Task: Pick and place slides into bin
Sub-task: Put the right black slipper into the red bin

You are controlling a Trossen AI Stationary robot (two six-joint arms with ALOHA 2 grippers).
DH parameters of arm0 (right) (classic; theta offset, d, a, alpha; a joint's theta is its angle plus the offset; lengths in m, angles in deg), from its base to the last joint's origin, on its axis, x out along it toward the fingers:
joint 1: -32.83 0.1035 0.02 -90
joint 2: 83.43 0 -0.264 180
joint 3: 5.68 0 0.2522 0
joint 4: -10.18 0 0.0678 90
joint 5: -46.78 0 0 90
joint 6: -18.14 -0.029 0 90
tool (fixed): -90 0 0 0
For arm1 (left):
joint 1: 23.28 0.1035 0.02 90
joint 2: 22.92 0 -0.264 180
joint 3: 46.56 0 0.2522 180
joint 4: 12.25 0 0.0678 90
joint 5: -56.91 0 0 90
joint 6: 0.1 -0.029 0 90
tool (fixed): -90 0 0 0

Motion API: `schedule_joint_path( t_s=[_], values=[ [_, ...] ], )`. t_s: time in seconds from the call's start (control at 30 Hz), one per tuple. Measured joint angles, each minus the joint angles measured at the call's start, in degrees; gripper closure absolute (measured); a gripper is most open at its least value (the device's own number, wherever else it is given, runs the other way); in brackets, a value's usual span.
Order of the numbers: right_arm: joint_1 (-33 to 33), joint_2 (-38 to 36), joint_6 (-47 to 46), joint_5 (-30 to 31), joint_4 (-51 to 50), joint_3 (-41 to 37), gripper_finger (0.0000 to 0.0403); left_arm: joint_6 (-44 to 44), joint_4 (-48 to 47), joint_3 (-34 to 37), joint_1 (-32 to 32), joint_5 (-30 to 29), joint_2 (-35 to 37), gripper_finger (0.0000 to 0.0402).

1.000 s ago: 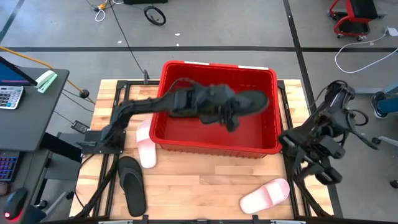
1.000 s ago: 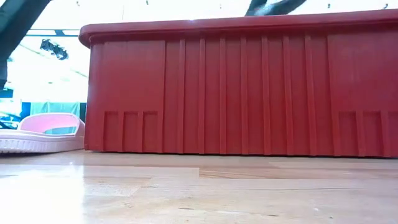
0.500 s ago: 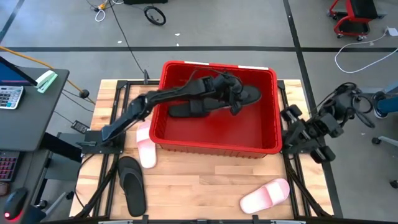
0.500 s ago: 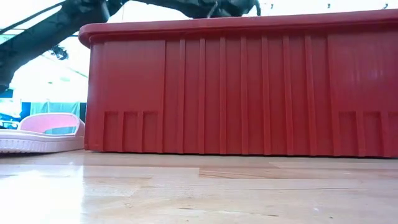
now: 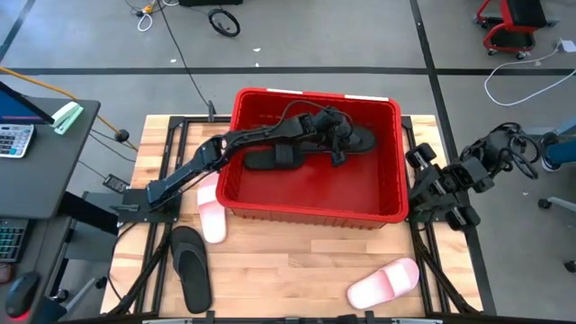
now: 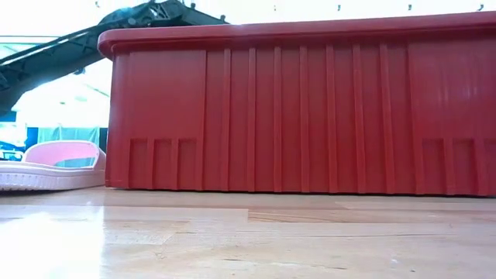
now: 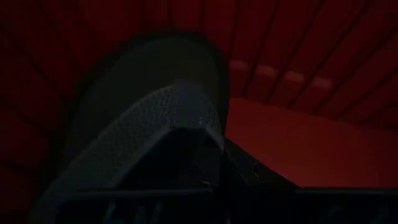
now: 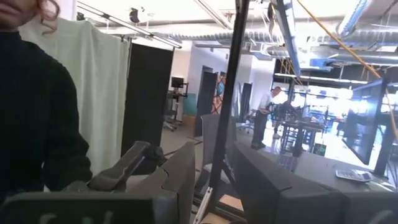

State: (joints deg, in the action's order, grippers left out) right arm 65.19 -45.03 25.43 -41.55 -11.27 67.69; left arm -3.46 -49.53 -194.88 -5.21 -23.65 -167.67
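The red bin (image 5: 312, 214) stands at the table's far middle; its near wall fills the low view (image 6: 310, 116). My left gripper (image 5: 338, 137) reaches down inside it, shut on a black slide (image 5: 362, 139), which fills the left wrist view (image 7: 143, 106). A second black slide (image 5: 274, 158) lies flat on the bin floor. Outside the bin, one pink slide (image 5: 211, 209) lies by its left near corner, also seen in the low view (image 6: 54, 163). A black slide (image 5: 191, 267) and another pink slide (image 5: 385, 281) lie near the front edge. My right gripper (image 5: 421, 169) is open at the table's right edge. My left gripper holds the black slide by its textured band strap (image 7: 169, 115). The fingers come at it from the table's left, slanting down. The darkness in the bin hides the exact place of contact. The slide lies low inside the bin, its toe toward the far right corner.
The bin's thick rim (image 5: 315, 94) and upright walls surround my left gripper. Bare wood lies between the bin and the front edge (image 5: 288, 270). A person in a dark sleeve (image 8: 37, 124) shows beyond the table in the right wrist view.
My left gripper has gone down into the bin and toward its far right corner, carrying the black slide from above the rim to low inside. My right arm has shifted its pose at the table's right edge.
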Motion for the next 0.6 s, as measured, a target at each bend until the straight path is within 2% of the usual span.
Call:
schedule_joint_path(
  t_s=[0.2,0.43,0.6],
  values=[
    [-0.71,0.58,-0.02,0.0,0.02,0.0,0.0289,-0.63,6.69,0.0,1.04,6.57,-2.72,0.0396],
    [-1.91,2.23,-0.1,0.01,0.16,0.0,0.0289,-4.42,11.06,0.0,1.14,7.28,-6.22,0.0391],
    [-2.06,3.54,-0.45,0.02,0.18,0.0,0.0289,-0.2,10.95,0.03,2.03,7.05,-8.35,0.0365]
  ],
)
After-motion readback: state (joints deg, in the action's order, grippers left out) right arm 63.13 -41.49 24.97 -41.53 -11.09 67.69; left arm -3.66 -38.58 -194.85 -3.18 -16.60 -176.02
